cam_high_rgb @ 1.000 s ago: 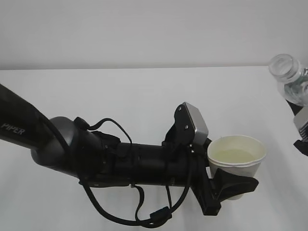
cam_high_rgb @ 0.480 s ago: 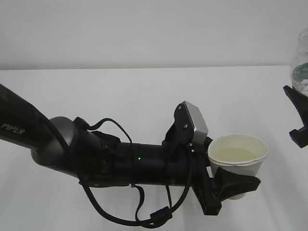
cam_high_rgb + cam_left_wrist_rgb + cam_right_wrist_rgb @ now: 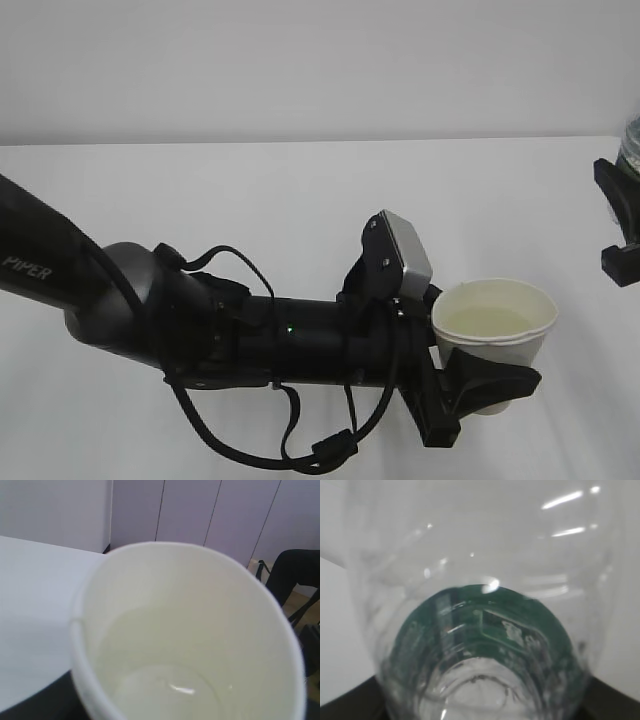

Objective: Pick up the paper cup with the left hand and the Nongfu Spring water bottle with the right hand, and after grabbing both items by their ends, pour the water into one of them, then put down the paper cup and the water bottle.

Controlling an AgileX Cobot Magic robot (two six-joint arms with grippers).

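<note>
Cup (image 3: 494, 335) unchanged from the earlier frames: held upright above the tabletop (image 3: 250, 200), mouth up, long axis vertical, water (image 3: 170, 690) pooled in its bottom. Left hand (image 3: 470, 375) fingers pinch the cup's lower wall. Bottle (image 3: 480, 630) has moved right since a second ago, when its neck tilted toward the cup; now only a sliver shows at the exterior view's right edge. Its axis cannot be told. Right hand (image 3: 620, 225) fingers clamp the bottle.
</note>
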